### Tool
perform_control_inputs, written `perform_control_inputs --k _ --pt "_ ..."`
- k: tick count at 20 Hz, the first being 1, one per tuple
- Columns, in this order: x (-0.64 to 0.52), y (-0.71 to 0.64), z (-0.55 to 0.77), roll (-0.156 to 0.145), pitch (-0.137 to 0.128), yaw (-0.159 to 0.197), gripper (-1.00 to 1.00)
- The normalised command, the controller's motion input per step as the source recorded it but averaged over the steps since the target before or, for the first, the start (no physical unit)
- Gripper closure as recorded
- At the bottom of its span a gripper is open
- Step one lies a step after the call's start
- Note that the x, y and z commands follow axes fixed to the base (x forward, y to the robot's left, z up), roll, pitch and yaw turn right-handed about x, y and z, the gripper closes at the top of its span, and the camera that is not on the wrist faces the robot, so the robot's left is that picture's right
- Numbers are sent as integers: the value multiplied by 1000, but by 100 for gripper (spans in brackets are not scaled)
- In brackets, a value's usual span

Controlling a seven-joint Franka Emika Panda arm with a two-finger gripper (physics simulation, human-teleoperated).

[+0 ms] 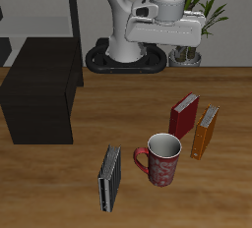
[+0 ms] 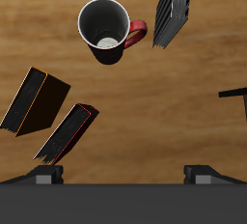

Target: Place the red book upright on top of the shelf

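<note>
the small dark-red hardcover book point(image 1: 183, 115) stands on the wooden table point(image 1: 59, 183), just beside the thin orange book point(image 1: 205, 132) and near the red-and-white mug point(image 1: 161, 159). a grey-black book point(image 1: 109, 178) stands nearer the front edge. the low black-brown cabinet shelf point(image 1: 39, 99) sits well apart. the two-finger gripper point(image 2: 123, 174) hangs above with its fingers point(image 2: 43, 174) spread, grasping nothing.

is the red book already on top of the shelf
No, the red book stands on the table beside the orange book, and nothing sits on the shelf.
</note>
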Motion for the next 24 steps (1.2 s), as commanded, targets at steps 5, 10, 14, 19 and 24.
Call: perform_control_inputs --k 5,10,14,19,24 --pt "32 392 -154 -11 -17 -26 -100" --pt "45 280 -120 8 -8 -24 -100" --pt "8 286 -191 11 -31 -34 -100" --pt "65 60 -125 7 -28 -51 -100" --pt "39 23 -230 -12 -35 -54 -100"
